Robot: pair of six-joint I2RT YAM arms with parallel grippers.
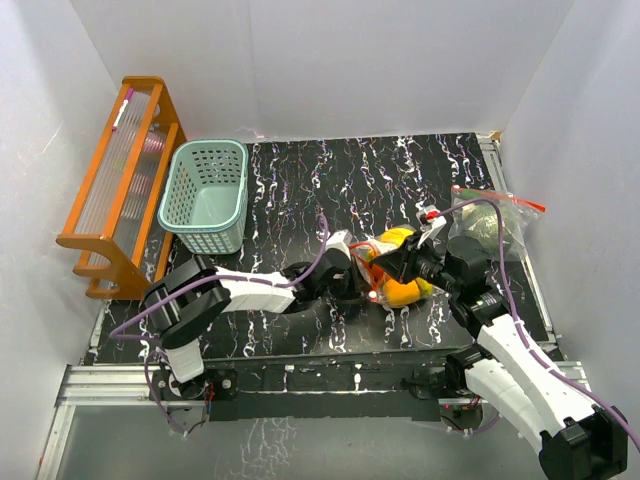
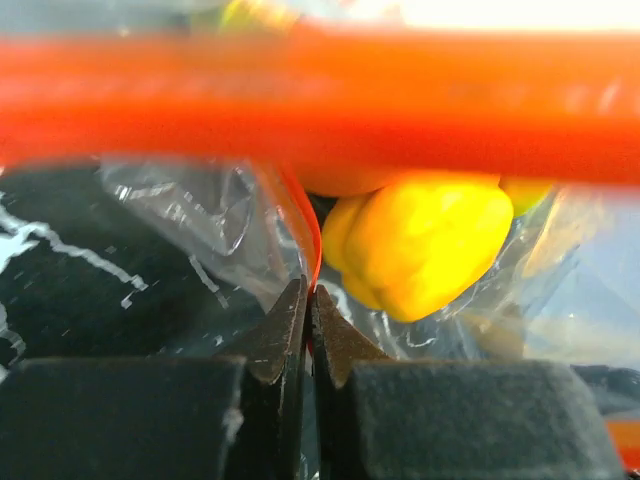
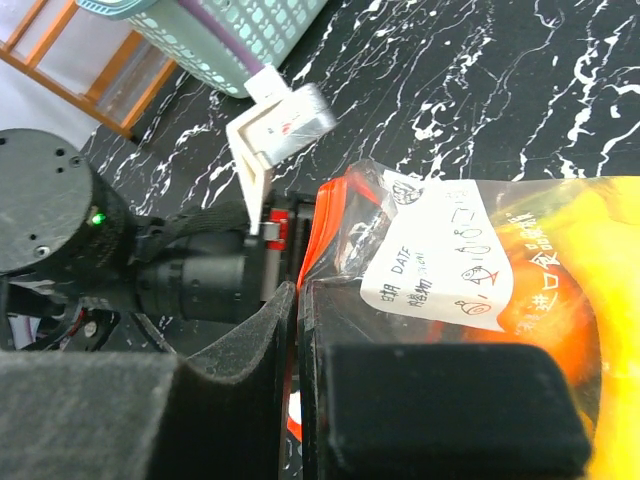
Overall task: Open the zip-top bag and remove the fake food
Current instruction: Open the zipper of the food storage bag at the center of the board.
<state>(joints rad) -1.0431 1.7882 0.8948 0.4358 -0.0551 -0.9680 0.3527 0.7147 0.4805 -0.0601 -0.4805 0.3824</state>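
Note:
The clear zip-top bag point(image 1: 392, 268) with a red-orange zip strip lies mid-table. Inside show fake food: a yellow-orange bell pepper point(image 2: 420, 245) and an orange shape point(image 3: 545, 320) behind a white label point(image 3: 440, 270). My left gripper point(image 1: 355, 276) is shut on the bag's zip edge point(image 2: 312, 250) from the left. My right gripper point(image 1: 402, 262) is shut on the zip edge point(image 3: 325, 215) from the right. In the wrist views both pairs of jaws point(image 2: 308, 292) point(image 3: 298, 290) are pressed together on the thin plastic. The banana bunch cannot be made out.
A second clear bag point(image 1: 490, 222) with pale greenish pieces lies at the back right by the table edge. A teal slatted basket point(image 1: 206, 195) stands at the back left, beside an orange wooden rack point(image 1: 120, 180). White walls enclose the table.

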